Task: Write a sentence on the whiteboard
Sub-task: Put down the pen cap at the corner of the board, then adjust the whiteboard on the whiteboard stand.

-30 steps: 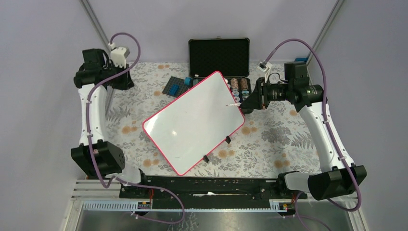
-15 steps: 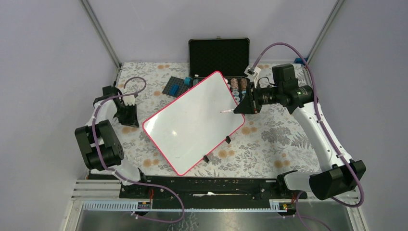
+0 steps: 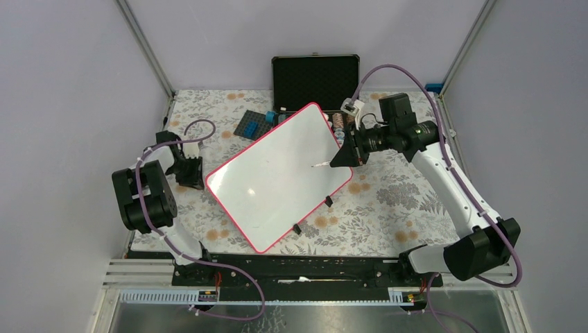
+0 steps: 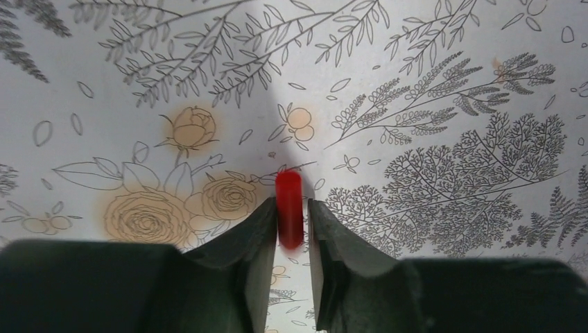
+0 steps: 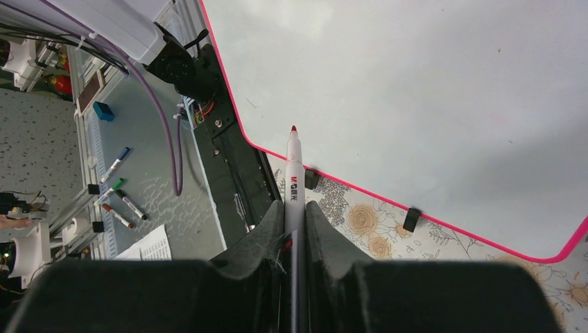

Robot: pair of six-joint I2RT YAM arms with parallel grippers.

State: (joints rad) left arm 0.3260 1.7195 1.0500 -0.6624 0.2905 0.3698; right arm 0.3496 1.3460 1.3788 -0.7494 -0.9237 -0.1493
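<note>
Top external, whiteboard [image 3: 277,177] lengthwise diagonal (near-left, far-right)

Bright, even overhead light; soft glare patch on the glossy white pink-framed whiteboard [image 3: 251,192]; wrist views blur nearest the lens.

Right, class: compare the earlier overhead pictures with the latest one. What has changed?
The left gripper swung down from the far corner to the tablecloth beside the whiteboard, a red cap between its fingers. The right gripper carried the marker further in over the board. Whiteboard and black case have not moved.
</note>
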